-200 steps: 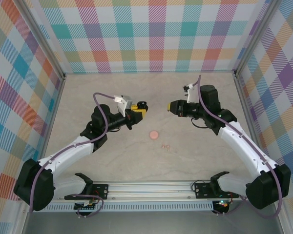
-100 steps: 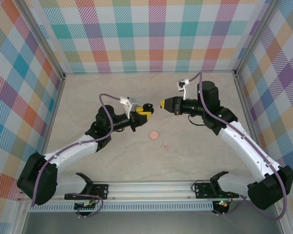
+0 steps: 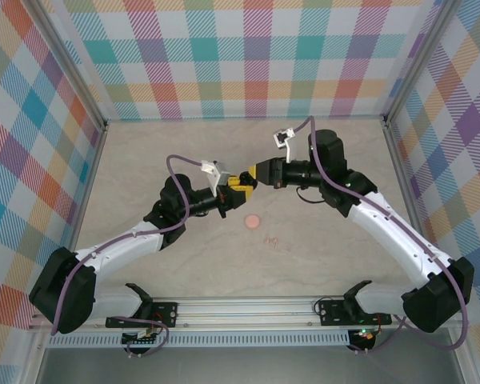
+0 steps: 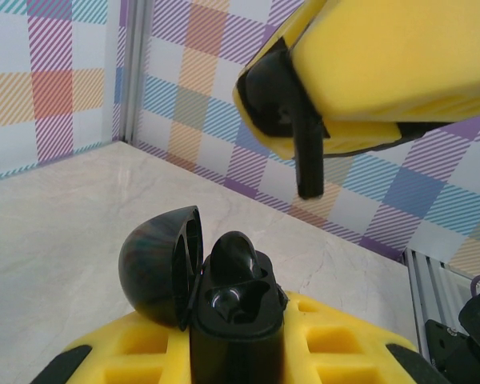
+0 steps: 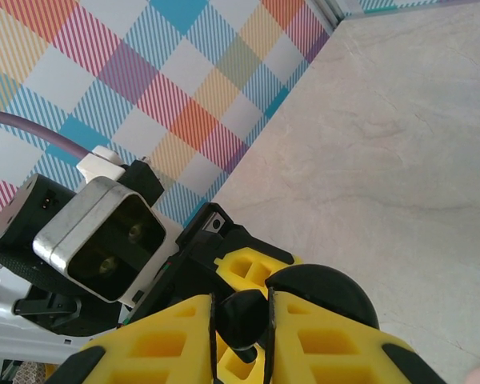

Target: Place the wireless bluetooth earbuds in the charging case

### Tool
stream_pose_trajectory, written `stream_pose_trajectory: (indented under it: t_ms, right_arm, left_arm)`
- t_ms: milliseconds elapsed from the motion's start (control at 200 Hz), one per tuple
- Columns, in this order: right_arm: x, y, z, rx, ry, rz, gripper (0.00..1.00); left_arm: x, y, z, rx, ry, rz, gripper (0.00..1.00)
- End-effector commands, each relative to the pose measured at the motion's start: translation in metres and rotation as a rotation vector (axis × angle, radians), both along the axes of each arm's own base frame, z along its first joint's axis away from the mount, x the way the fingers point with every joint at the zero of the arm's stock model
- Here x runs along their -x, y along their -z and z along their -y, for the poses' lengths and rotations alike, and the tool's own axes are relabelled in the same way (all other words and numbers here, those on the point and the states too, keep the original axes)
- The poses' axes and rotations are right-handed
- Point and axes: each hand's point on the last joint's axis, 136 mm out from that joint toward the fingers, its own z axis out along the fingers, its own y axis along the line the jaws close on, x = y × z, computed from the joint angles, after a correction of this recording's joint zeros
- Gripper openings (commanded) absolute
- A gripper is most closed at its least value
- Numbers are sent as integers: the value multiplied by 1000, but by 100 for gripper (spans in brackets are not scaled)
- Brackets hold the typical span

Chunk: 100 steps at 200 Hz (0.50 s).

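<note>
The left gripper [image 3: 237, 190] is closed on the black charging case [image 4: 234, 324], lid [image 4: 156, 260] open, one black earbud [image 4: 234, 256] seated inside. The right gripper [image 3: 254, 173] clamps the second black earbud [image 4: 298, 132], stem down, just above the case. Pink earbuds [image 3: 270, 238] lie on the surface [image 3: 144, 160], apart from the case

Charging case [image 4: 236, 316] and earbud [image 4: 306, 164] are black, walls [image 3: 240, 56] pastel plaid, table [image 3: 320, 248] beige marble.

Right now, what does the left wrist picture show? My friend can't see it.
The right end effector pinches a black bud, stem down, above an open black case gripped by the left end effector. A second bud already sits in the case; the socket beside it is empty.
</note>
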Motion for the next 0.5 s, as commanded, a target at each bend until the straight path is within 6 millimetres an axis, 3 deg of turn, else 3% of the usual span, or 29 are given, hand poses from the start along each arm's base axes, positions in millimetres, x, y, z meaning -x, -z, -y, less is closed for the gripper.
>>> stream_pose_trajectory:
  t_ms: [0,495]
  right_arm:
    - [0,-20,-5,-23,-20,66,23]
    - [1,-15,-8,-2,-27,59,23]
  left_arm:
    - [7,-31,6,62,44,74,19]
    - [9,-43,7,104,58,86,19]
